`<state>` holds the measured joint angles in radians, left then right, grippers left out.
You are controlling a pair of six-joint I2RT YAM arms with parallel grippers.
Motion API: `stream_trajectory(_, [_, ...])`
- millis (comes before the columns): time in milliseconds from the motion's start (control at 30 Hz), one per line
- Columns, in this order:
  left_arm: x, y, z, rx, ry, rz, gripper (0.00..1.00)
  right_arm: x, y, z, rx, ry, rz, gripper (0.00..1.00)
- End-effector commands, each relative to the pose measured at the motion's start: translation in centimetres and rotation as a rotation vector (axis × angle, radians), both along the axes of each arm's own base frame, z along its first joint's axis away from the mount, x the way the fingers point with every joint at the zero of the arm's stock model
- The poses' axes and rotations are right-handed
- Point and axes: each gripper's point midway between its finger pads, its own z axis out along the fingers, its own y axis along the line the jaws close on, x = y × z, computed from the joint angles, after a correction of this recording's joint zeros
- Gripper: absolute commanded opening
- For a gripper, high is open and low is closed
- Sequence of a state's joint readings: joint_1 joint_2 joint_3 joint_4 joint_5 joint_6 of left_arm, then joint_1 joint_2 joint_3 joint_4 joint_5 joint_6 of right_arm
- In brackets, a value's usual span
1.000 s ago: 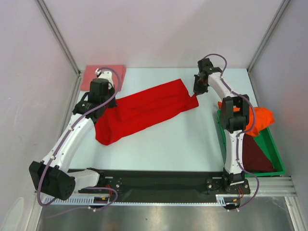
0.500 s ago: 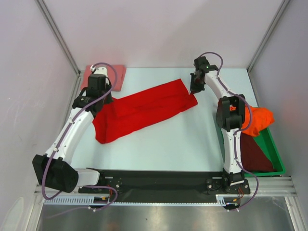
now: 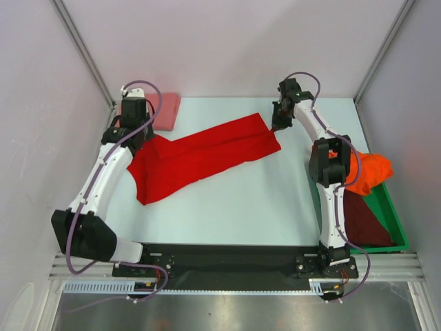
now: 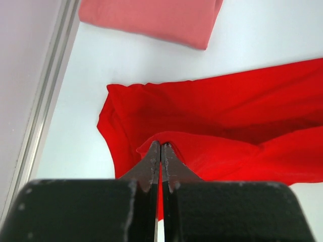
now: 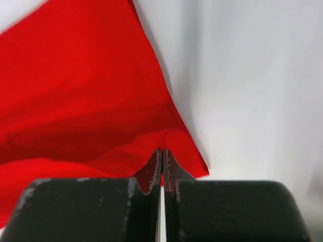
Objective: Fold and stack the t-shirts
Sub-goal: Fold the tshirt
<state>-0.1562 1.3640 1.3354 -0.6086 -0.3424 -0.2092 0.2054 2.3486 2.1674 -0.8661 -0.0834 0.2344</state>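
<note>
Left pincer, right pincer clamp red t-shirt edges; bare table alongside.

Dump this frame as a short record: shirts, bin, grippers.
bin: green, right edge of table
red shirt: spread slantwise across table, pinched at both ends
pink shirt: folded, far-left corner
orange shirt: bunched at bin's far end
maroon shirt: in bin, near end
left gripper: shut on red shirt's left end
right gripper: shut on red shirt's right end
</note>
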Motion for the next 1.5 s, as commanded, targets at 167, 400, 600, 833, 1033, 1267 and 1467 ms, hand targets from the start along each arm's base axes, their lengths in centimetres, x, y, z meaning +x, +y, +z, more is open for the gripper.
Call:
stream_trajectory(167, [2.9,0.1,-1.5,0.019,0.047,0.013,0.0,2.6,1.5,0.8,0.079,-0.059,0.028,0.0])
stream_trajectory(400, [4.5,0.1,-2.9,0.036,0.085,0.018,0.0,3.3,2.2,-0.6,0.103,-0.054,0.043,0.04])
stream_trajectory(600, [5.4,0.5,-3.0,0.054,0.08,0.04,0.0,3.7,1.7,-1.3,0.086,-0.058,0.033,0.0])
stream_trajectory(833, [7.0,0.9,-2.7,0.052,0.081,0.052,0.0,4.6,1.9,-0.4,0.108,-0.098,0.026,0.0])
stream_trajectory(1033, [7.9,0.7,-3.2,0.054,0.09,0.046,0.0,4.9,2.3,-0.8,0.13,-0.097,0.03,0.01])
stream_trajectory(1267, [8.0,2.5,-4.8,0.106,0.175,0.128,0.42,5.5,2.1,-0.8,0.131,-0.109,0.028,0.41])
stream_trajectory(1467, [3.9,3.2,0.5,0.032,0.052,0.184,0.73,2.8,-0.9,1.6,0.008,-0.078,-0.033,0.66])
